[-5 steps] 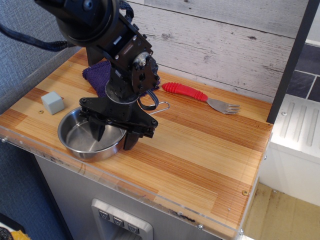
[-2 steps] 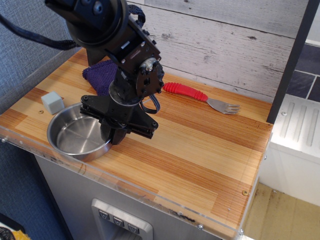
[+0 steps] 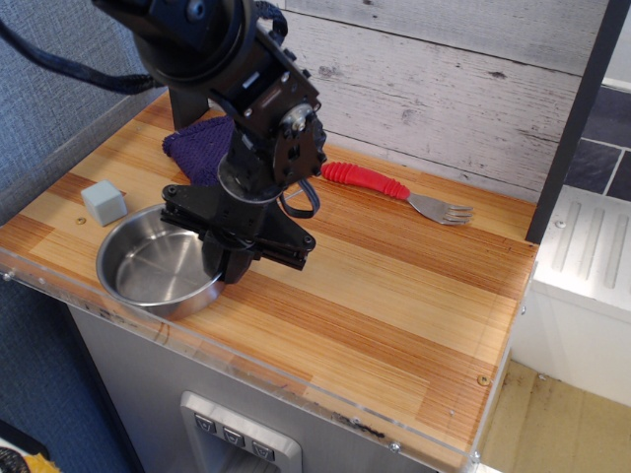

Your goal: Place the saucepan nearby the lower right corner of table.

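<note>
The shiny steel saucepan [image 3: 148, 268] sits at the front left of the striped wooden table [image 3: 394, 296], close to the clear front edge. My black gripper [image 3: 227, 264] points down at the pan's right rim, and its fingers are shut together on that rim. The arm hides the pan's wire handle. The table's lower right corner [image 3: 471, 424] is far to the right of the pan.
A grey cube [image 3: 104, 202] stands just left of the pan. A purple cloth [image 3: 200, 148] lies behind the arm. A red-handled fork [image 3: 385, 187] lies at the back by the plank wall. A dark post [image 3: 572, 118] stands at the right edge.
The gripper was open astride the pan's right rim and has shut on it. The pan slid a little left as it closed, then edged back right.
</note>
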Available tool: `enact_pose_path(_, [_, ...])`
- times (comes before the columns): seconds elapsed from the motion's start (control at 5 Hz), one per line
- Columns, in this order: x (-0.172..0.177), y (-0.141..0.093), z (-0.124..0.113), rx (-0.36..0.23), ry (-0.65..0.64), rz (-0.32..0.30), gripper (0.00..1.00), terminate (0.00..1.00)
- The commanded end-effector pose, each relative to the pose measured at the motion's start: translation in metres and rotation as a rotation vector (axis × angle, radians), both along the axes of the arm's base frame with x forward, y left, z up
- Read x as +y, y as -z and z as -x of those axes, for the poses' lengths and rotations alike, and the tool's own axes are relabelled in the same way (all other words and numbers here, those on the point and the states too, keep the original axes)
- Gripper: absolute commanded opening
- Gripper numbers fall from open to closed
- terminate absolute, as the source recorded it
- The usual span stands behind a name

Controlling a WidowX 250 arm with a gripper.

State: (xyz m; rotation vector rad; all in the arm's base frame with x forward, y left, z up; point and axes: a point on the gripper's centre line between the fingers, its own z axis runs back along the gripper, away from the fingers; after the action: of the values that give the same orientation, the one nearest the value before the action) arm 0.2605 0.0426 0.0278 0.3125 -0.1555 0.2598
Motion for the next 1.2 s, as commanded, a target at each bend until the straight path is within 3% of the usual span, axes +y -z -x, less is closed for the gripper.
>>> enact_pose_path(0.0, [-0.007,-0.073,-0.043,-0.136,0.057,0.006,0.0,0.0])
enact_pose_path(0.4, [-0.057,-0.09,-0.051,-0.169,0.255,-0.023,0.0,0.0])
enact_pose_path(1.0, [-0.144,-0.071,-0.036,-0.132,0.55,0.01,0.0,0.0])
